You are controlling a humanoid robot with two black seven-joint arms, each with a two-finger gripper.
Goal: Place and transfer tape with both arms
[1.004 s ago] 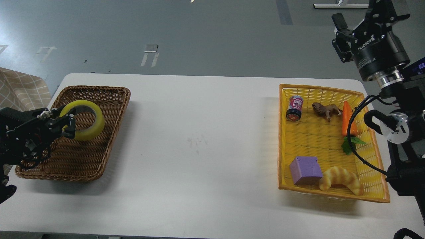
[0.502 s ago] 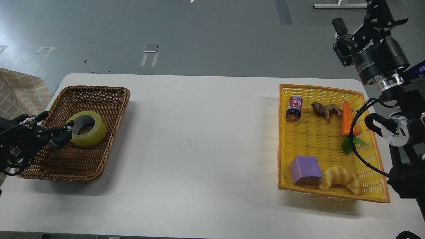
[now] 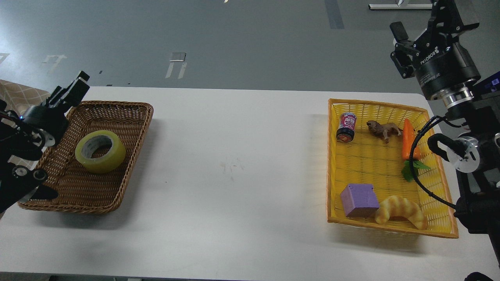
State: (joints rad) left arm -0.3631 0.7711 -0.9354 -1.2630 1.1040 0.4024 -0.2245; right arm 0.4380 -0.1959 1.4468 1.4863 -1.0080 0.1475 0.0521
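The yellow tape roll (image 3: 100, 151) lies flat, hole up, inside the brown wicker basket (image 3: 129, 156) on the left of the white table. My left gripper (image 3: 70, 90) is raised above the basket's far left corner, clear of the tape, with its fingers apart and empty. My right gripper (image 3: 421, 24) is held high beyond the table's far right corner, above and behind the yellow basket (image 3: 332, 164). It is open and empty.
The yellow basket holds a small can (image 3: 347, 127), a toy lion (image 3: 383, 129), a carrot (image 3: 409, 141), a purple cube (image 3: 359, 200) and a croissant (image 3: 401, 210). A patterned cloth (image 3: 19, 97) lies at the far left.
My left gripper lowered the tape into the wicker basket, let it go, and has risen up and back from it. The tape now lies flat. The right arm barely moved.
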